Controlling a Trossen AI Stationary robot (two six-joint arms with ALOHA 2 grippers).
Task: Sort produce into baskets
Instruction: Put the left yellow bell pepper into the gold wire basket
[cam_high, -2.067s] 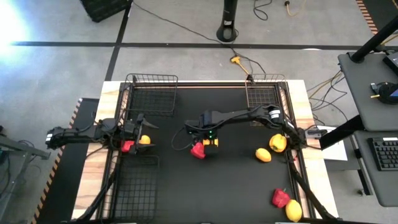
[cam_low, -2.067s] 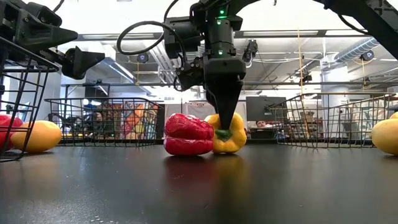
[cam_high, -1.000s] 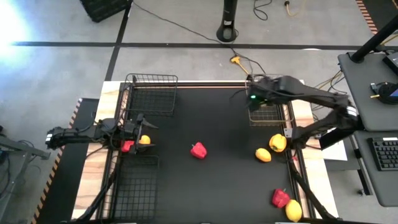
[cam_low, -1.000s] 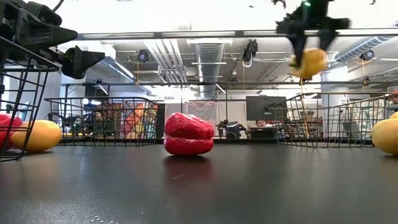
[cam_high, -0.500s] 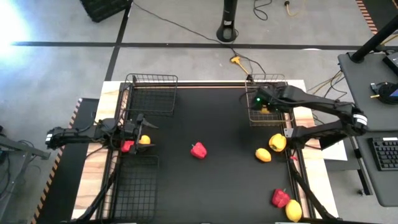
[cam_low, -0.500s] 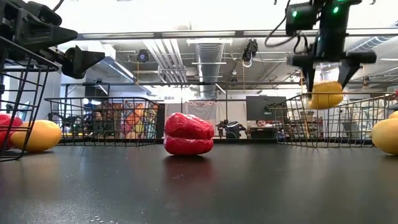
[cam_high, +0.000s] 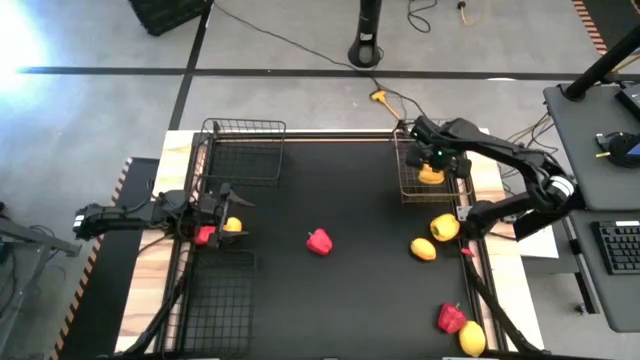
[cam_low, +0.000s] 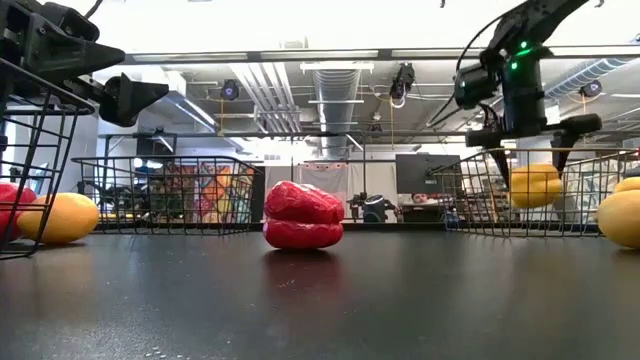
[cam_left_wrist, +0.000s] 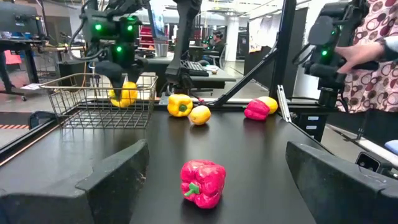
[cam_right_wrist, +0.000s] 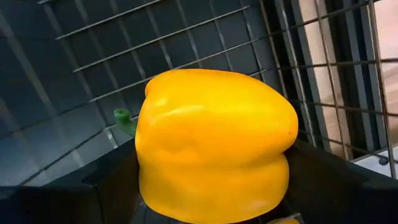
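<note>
Red pepper (cam_left_wrist: 203, 182) on table between spread fingers (cam_left_wrist: 115, 176)

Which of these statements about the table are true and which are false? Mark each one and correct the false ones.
1. The right gripper is over the far right basket. True.
2. The yellow bell pepper sits between that gripper's fingers. True.
3. The red bell pepper in the middle of the table lies inside a basket. False: it lies on the bare black table, outside every basket.
4. The left gripper hovers over the red bell pepper in the middle. False: it is at the table's left edge, by the left baskets.
5. The far left basket holds two lemons. False: no produce shows in it.
</note>
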